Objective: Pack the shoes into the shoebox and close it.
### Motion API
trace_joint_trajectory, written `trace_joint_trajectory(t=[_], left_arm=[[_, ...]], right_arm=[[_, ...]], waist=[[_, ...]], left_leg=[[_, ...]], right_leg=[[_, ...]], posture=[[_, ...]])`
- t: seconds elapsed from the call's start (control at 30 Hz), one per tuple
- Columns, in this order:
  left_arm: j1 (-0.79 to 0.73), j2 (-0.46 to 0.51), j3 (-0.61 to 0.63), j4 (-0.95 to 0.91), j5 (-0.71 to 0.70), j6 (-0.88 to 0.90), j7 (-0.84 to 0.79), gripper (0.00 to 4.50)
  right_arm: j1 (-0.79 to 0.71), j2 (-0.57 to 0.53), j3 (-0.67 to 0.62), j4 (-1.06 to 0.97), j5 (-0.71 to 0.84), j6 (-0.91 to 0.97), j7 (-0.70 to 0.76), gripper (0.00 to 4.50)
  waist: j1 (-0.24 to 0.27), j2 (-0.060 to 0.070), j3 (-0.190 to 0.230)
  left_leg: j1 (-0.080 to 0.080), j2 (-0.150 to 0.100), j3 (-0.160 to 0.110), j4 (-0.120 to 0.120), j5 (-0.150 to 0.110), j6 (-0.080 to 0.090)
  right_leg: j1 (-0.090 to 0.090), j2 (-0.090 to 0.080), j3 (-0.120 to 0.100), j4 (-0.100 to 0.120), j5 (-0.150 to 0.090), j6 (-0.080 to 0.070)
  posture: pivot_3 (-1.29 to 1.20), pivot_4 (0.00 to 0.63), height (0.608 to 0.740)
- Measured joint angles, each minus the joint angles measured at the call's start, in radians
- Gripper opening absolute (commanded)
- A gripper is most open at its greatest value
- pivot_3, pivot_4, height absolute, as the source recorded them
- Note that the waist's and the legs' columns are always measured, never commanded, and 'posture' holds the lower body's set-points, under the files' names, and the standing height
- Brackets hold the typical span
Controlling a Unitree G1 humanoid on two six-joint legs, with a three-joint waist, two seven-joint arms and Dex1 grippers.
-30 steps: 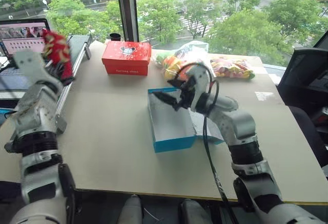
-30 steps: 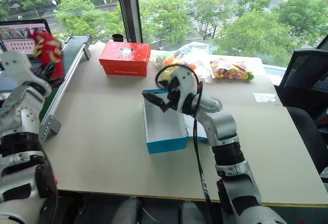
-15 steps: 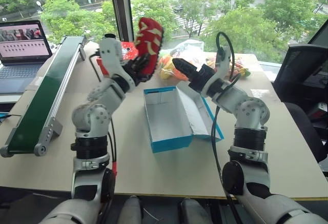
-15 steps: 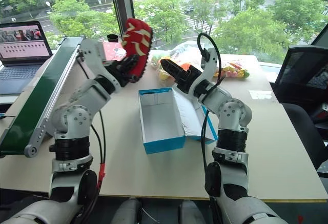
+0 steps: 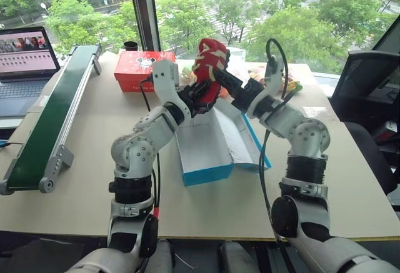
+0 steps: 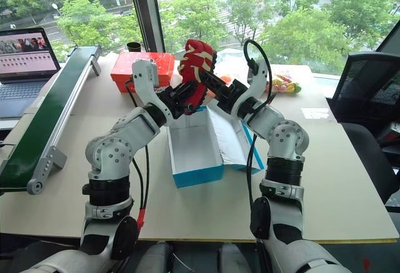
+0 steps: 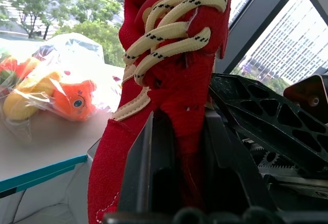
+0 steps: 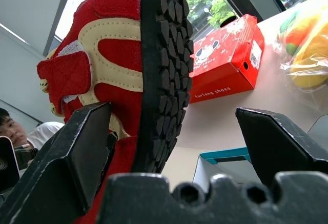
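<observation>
One red shoe (image 5: 209, 65) with cream straps and a dark sole is held up in the air over the far end of the open blue shoebox (image 5: 210, 174). My left gripper (image 5: 200, 93) is shut on it by the laces, as the left wrist view shows, with the shoe (image 7: 174, 55) pinched between both fingers (image 7: 138, 172). My right gripper (image 5: 222, 80) comes in from the other side and stands open, its fingers (image 8: 82, 147) on either side of the shoe's sole (image 8: 164, 70). The shoebox lid (image 5: 247, 132) lies open to the right.
A red Mickey box (image 5: 140, 68) stands behind the shoebox on the left. Plush toys in clear bags (image 5: 278, 80) lie at the back right. A green conveyor (image 5: 50, 117) and a laptop (image 5: 25, 54) are at the left, a black chair (image 5: 369, 85) at the right.
My left arm swung the shoe from the far left to above the box. My right gripper rose a little above the box, rolled, and now has its fingers around the shoe.
</observation>
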Motion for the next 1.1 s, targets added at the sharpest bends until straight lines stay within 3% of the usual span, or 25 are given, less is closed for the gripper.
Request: trace_joint_trajectory(t=[0.23,0.27,0.3,0.53,0.73,0.87,1.03,1.1], left_arm=[[0.002,-0.014,0.014,-0.011,-0.032,0.041,0.017,0.37],[0.004,-0.016,0.019,-0.012,-0.038,0.043,0.019,1.17],[0.006,-0.021,0.031,-0.012,-0.047,0.043,0.022,1.45],[0.007,0.004,0.051,-0.021,-0.096,0.060,0.011,4.04],[0.008,0.138,0.057,-0.035,-0.125,0.103,-0.051,4.05],[0.072,0.453,0.101,-0.030,-0.071,0.104,-0.186,4.05],[0.149,0.650,0.067,0.009,0.018,0.063,-0.337,4.05],[0.164,0.674,0.048,0.017,0.047,0.051,-0.377,4.05]], right_arm=[[0.000,0.003,0.007,-0.013,0.024,0.000,-0.012,0.81],[0.000,0.004,0.009,-0.013,0.030,0.000,-0.015,0.48],[0.000,0.004,0.010,-0.013,0.031,0.000,-0.019,0.28],[-0.001,0.004,0.020,-0.009,0.029,-0.001,-0.026,0.18],[-0.013,-0.019,0.073,0.001,-0.028,-0.022,-0.033,0.17],[-0.067,-0.098,0.155,-0.001,-0.120,0.037,-0.093,0.17],[-0.090,-0.159,0.286,-0.051,-0.190,0.173,-0.124,0.17],[-0.088,-0.179,0.342,-0.054,-0.208,0.232,-0.105,0.17]], waist=[[-0.001,0.001,0.001],[0.000,0.001,0.001],[0.000,0.001,0.001],[0.000,0.001,0.001],[-0.003,0.005,0.003],[-0.018,0.006,0.004],[-0.011,0.006,0.004],[-0.002,0.006,0.004]], left_leg=[[0.000,0.000,0.000,0.000,0.000,0.000],[0.000,0.000,0.000,0.000,0.000,0.000],[0.000,0.000,0.000,0.000,0.000,0.000],[0.000,0.000,0.000,0.000,0.000,0.000],[0.000,0.000,0.000,0.000,0.000,0.000],[0.000,0.000,0.001,-0.004,0.000,0.000],[-0.003,0.000,0.001,-0.005,0.000,0.000],[-0.004,0.000,0.001,-0.004,0.001,0.000]], right_leg=[[0.000,0.000,0.000,0.000,0.000,0.000],[0.000,0.000,0.000,0.000,0.000,0.000],[0.000,0.000,0.000,0.000,0.000,0.000],[0.000,0.000,0.000,0.000,0.000,0.000],[0.000,0.000,0.000,0.000,0.000,0.000],[-0.006,0.001,0.003,0.001,0.000,0.000],[-0.008,0.001,0.003,0.001,0.000,0.000],[-0.008,0.001,0.003,0.000,0.000,0.000]], posture=[[0.00,0.150,0.739],[0.00,0.150,0.739],[0.00,0.150,0.739],[0.00,0.150,0.739],[0.00,0.150,0.739],[0.00,0.150,0.739],[0.00,0.150,0.739],[0.00,0.150,0.739]])
